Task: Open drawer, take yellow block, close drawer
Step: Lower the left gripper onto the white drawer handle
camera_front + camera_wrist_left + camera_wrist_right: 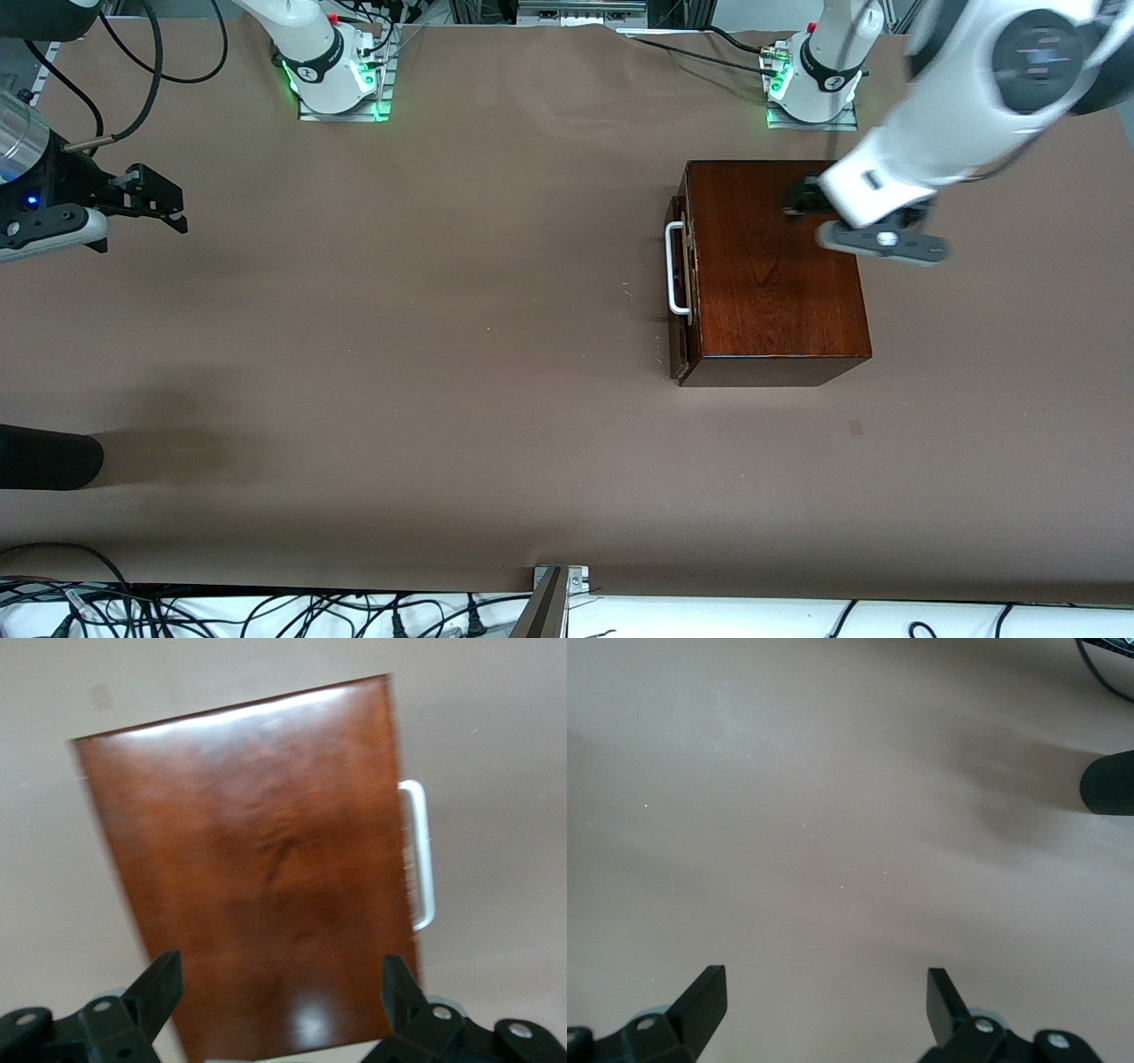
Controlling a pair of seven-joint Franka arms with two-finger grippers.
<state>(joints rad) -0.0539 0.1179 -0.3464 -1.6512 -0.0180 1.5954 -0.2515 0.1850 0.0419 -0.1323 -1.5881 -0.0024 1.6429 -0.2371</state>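
Brown paper-covered counter [443,354], cables along its edges. Drawer [683,266]: nearly shut in wooden box [775,266], white handle [675,268] facing the right arm's end. Yellow block: unseen, presumably inside. Left gripper [279,992]: fingers apart, over box top. Right gripper [824,1001]: fingers apart, waiting over bare counter. Risk: pulling the handle drags the unbraced box.
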